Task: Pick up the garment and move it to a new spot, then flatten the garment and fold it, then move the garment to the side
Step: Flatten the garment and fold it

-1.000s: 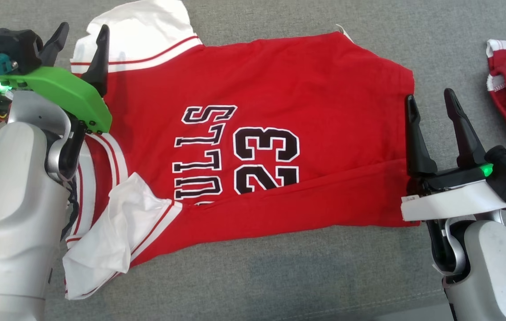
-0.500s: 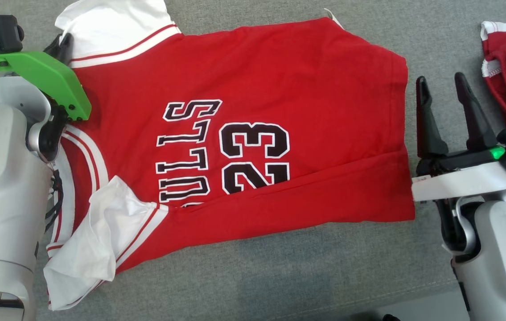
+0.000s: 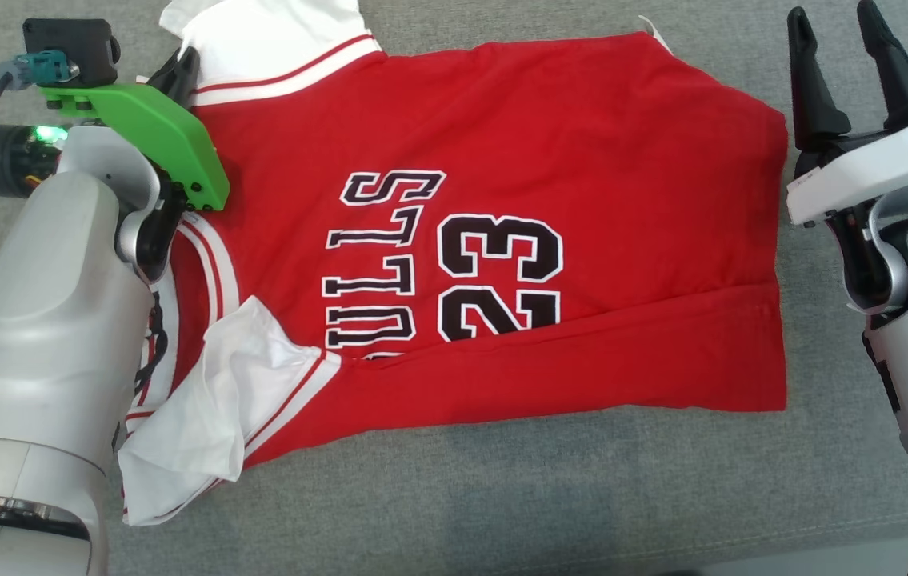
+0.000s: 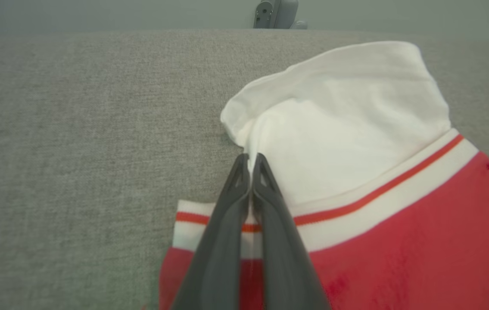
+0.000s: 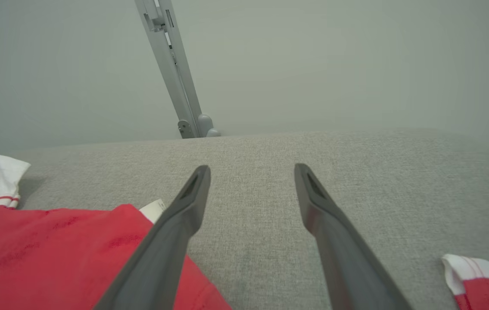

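The garment (image 3: 582, 200) is a red jersey with white sleeves and black "23" lettering, spread flat on the grey cloth surface (image 3: 502, 496). My left gripper (image 3: 182, 68) is at its far left sleeve, shut. In the left wrist view the gripper (image 4: 250, 157) has both fingers pressed together on the edge of the white sleeve (image 4: 334, 129), by the striped band. My right gripper (image 3: 834, 16) stands open just beyond the jersey's far right corner. In the right wrist view this gripper (image 5: 251, 168) holds nothing, and the red hem (image 5: 54, 249) lies under its left finger.
Another red and white garment (image 5: 485, 280) lies to the right of my right gripper. A metal post (image 5: 175, 69) rises behind the surface's far edge. The near sleeve (image 3: 206, 400) lies crumpled beside my left forearm (image 3: 46, 320).
My left gripper has shut on the far sleeve's edge. My right gripper, still open, has moved away from me along the jersey's right hem to its far corner. The head camera has shifted.
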### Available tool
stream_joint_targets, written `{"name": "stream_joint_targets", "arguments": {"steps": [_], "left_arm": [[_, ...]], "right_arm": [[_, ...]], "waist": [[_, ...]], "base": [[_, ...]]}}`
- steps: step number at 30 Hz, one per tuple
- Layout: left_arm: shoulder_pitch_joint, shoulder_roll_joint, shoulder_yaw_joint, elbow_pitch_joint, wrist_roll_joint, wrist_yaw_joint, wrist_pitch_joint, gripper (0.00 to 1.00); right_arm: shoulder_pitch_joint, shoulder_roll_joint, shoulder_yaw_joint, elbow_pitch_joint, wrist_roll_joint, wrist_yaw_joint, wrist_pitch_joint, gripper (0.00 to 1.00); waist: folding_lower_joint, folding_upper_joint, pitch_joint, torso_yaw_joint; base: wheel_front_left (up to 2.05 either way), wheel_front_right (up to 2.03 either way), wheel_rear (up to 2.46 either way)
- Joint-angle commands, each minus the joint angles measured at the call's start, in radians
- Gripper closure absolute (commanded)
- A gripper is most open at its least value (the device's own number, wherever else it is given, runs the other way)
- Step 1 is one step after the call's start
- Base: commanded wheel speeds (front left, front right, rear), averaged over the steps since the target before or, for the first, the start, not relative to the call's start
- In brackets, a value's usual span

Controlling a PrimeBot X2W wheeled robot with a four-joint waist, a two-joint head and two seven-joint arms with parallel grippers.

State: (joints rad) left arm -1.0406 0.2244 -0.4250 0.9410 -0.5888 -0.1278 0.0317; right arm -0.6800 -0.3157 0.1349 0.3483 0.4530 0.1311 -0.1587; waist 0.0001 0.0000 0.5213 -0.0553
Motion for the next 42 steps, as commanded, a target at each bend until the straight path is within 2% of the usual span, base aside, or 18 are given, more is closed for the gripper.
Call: {"name": "stream_joint_targets", "arguments": {"steps": [1, 6, 11, 12, 13, 14, 19, 24, 33, 37, 42], "left_arm": [[-0.018, -0.007, -0.014, -0.002, -0.018, -0.004, -0.011, 1.00], [-0.026, -0.014, -0.059, 0.006, -0.049, -0.004, -0.029, 1.00], [-0.032, -0.002, -0.091, 0.020, -0.081, -0.004, -0.046, 1.00], [-0.034, 0.000, -0.096, 0.023, -0.082, -0.004, -0.051, 1.00], [-0.036, 0.002, -0.100, 0.026, -0.088, -0.004, -0.055, 1.00], [-0.040, 0.004, -0.105, 0.026, -0.094, -0.004, -0.064, 1.00], [-0.057, 0.008, -0.120, 0.030, -0.115, -0.004, -0.111, 1.00], [-0.086, 0.016, -0.131, 0.020, -0.126, -0.003, -0.173, 1.00], [-0.079, 0.020, -0.148, -0.031, -0.154, -0.004, -0.244, 1.00], [-0.024, 0.040, -0.159, -0.129, -0.185, -0.004, -0.275, 1.00], [0.117, 0.101, -0.145, -0.331, -0.201, -0.004, -0.293, 1.00]], "right_arm": [[-0.028, -0.013, 0.034, 0.038, 0.018, -0.001, 0.011, 0.00], [-0.074, -0.048, 0.185, 0.128, 0.091, -0.001, 0.036, 0.00], [-0.080, -0.096, 0.328, 0.145, 0.193, -0.001, 0.072, 0.02], [-0.086, -0.105, 0.348, 0.146, 0.210, -0.001, 0.076, 0.53], [-0.090, -0.113, 0.364, 0.148, 0.226, -0.001, 0.073, 0.73], [-0.095, -0.121, 0.380, 0.147, 0.242, -0.001, 0.070, 1.00], [-0.146, -0.160, 0.428, 0.143, 0.292, -0.001, 0.049, 1.00], [-0.212, -0.197, 0.434, 0.156, 0.286, -0.001, 0.004, 1.00], [-0.241, -0.194, 0.438, 0.183, 0.272, -0.001, -0.029, 1.00], [-0.205, -0.209, 0.440, 0.143, 0.276, -0.001, -0.052, 1.00], [-0.098, -0.244, 0.406, 0.022, 0.262, -0.001, -0.078, 1.00]], "waist": [[-0.0001, 0.0000, 0.008, 0.029], [-0.0001, 0.0000, 0.012, 0.057], [-0.0001, 0.0000, 0.011, 0.058], [-0.0001, 0.0000, 0.011, 0.057], [-0.0001, 0.0000, 0.011, 0.056], [-0.0001, 0.0000, 0.011, 0.055], [-0.0001, 0.0000, 0.007, 0.056], [-0.0001, 0.0000, -0.003, 0.061], [-0.0001, 0.0000, -0.012, 0.073], [-0.0001, 0.0000, -0.014, 0.076], [-0.0001, 0.0000, -0.020, 0.077]], "base": [[0.00, 0.00, 0.00], [0.00, 0.00, 0.00], [0.00, 0.00, 0.00], [0.00, 0.00, 0.00], [0.00, 0.00, 0.00], [0.00, 0.00, 0.00], [0.00, 0.00, 0.00], [0.00, 0.00, 0.00], [0.00, 0.00, 0.00], [0.00, 0.00, 0.00], [0.00, 0.00, 0.00]]}}
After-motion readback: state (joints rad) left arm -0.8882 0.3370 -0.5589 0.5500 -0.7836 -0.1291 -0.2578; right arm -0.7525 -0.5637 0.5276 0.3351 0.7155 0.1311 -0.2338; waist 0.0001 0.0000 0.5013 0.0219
